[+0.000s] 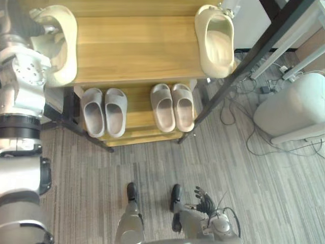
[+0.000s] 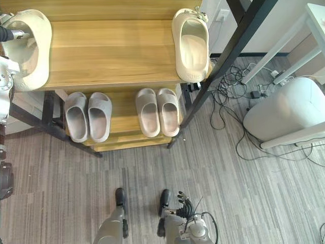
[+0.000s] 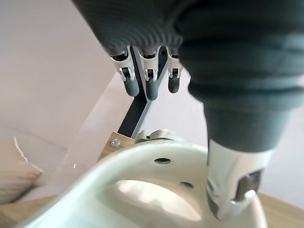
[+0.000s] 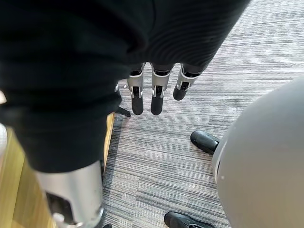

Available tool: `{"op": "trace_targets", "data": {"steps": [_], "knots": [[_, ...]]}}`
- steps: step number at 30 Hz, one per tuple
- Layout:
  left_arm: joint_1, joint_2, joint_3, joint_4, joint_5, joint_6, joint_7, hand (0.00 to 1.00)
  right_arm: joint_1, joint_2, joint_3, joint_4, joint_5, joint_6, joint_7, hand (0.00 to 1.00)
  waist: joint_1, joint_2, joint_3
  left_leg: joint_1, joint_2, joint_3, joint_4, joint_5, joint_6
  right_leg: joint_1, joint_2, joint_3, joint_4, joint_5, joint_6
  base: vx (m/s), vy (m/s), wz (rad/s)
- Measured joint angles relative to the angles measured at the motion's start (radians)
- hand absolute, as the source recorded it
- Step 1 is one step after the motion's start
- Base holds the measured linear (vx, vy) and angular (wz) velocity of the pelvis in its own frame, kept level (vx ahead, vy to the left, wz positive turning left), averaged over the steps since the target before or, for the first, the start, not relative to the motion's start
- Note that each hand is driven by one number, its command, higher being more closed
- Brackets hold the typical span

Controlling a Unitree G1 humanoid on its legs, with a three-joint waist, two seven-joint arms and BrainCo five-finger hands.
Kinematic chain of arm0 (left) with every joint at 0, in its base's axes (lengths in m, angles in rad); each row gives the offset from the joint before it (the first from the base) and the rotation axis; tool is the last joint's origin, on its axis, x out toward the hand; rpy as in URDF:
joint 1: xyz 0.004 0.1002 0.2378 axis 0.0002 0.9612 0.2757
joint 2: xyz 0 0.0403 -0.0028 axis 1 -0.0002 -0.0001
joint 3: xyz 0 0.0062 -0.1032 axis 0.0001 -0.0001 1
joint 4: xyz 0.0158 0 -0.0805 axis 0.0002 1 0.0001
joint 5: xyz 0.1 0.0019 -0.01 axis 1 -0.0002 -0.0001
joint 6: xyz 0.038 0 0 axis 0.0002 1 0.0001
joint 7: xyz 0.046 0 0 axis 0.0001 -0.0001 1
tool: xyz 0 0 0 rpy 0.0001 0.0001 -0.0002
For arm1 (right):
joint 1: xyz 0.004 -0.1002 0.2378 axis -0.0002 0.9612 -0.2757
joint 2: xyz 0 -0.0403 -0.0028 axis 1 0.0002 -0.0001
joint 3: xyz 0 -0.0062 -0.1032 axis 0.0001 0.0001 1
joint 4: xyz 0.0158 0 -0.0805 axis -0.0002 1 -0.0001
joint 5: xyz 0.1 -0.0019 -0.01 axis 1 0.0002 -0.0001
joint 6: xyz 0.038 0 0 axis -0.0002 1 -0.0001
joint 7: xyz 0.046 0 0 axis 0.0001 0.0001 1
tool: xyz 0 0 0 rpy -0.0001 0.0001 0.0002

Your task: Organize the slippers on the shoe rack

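The wooden shoe rack (image 1: 137, 46) carries a cream slipper (image 1: 63, 46) at the left end of its top shelf and a matching cream slipper (image 1: 216, 40) at the right end, toes pointing away from me. My left hand (image 3: 228, 57) hovers at the left slipper (image 3: 161, 161). Its fingers (image 3: 151, 83) are straight and clear of the slipper, and its thumb hangs down by the strap. On the lower shelf stand a grey pair (image 1: 104, 112) and a beige pair (image 1: 172, 107). My right hand (image 1: 204, 200) hangs low over the carpet, open and holding nothing.
A black slanted frame post (image 1: 254, 56) crosses just right of the rack. A white rounded appliance (image 1: 292, 109) stands on the floor at the right, with loose cables (image 1: 238, 117) between it and the rack. Grey carpet lies in front.
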Motion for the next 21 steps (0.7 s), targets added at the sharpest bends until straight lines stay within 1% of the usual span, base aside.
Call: {"op": "trace_targets", "data": {"steps": [3,10,13,15,18,21], "knots": [[-0.028,0.000,-0.001,0.035,0.024,0.010,-0.006,0.00,0.000,0.000,-0.001,-0.010,0.000,-0.001,0.000,0.00,0.001,0.000,0.000,0.001,0.000,0.002,0.000,0.000,0.000,0.001,0.001,0.001,0.000,0.000,0.000,0.00,0.002,-0.01],[-0.048,0.008,-0.021,0.073,0.045,0.012,-0.021,0.00,0.000,0.000,0.000,-0.020,0.002,-0.004,0.001,0.00,0.001,-0.001,0.001,0.006,0.001,0.005,0.000,-0.002,-0.001,0.004,0.004,0.009,0.000,-0.001,-0.001,-0.01,0.006,-0.02],[-0.075,0.041,-0.064,0.099,0.061,0.011,-0.033,0.00,-0.001,-0.001,0.000,-0.020,0.006,-0.004,0.001,0.00,0.000,-0.006,0.004,0.008,0.002,0.011,0.000,-0.002,-0.001,0.001,0.004,0.015,0.000,-0.002,-0.002,-0.03,0.012,-0.05],[-0.083,0.047,-0.071,0.103,0.062,0.011,-0.042,0.00,-0.001,-0.001,0.000,-0.020,0.008,-0.004,0.001,0.00,-0.001,-0.008,0.005,0.008,0.003,0.013,0.000,-0.002,-0.001,0.000,0.004,0.018,0.000,-0.002,-0.002,-0.02,0.005,-0.02],[-0.114,0.049,-0.095,0.132,0.070,0.011,-0.050,0.00,-0.002,-0.001,0.000,-0.020,0.008,-0.004,0.003,0.00,-0.001,-0.016,0.009,0.008,0.003,0.014,0.000,-0.002,-0.001,-0.001,0.004,0.022,0.000,-0.002,-0.002,0.00,0.000,0.00],[-0.151,0.065,-0.125,0.147,0.080,0.009,-0.071,0.00,-0.009,-0.001,-0.001,-0.026,0.008,-0.004,0.003,0.00,-0.007,-0.035,0.023,0.008,0.003,0.017,0.000,-0.002,-0.001,-0.003,0.004,0.026,-0.001,-0.001,-0.002,-0.01,0.005,-0.01]]}}
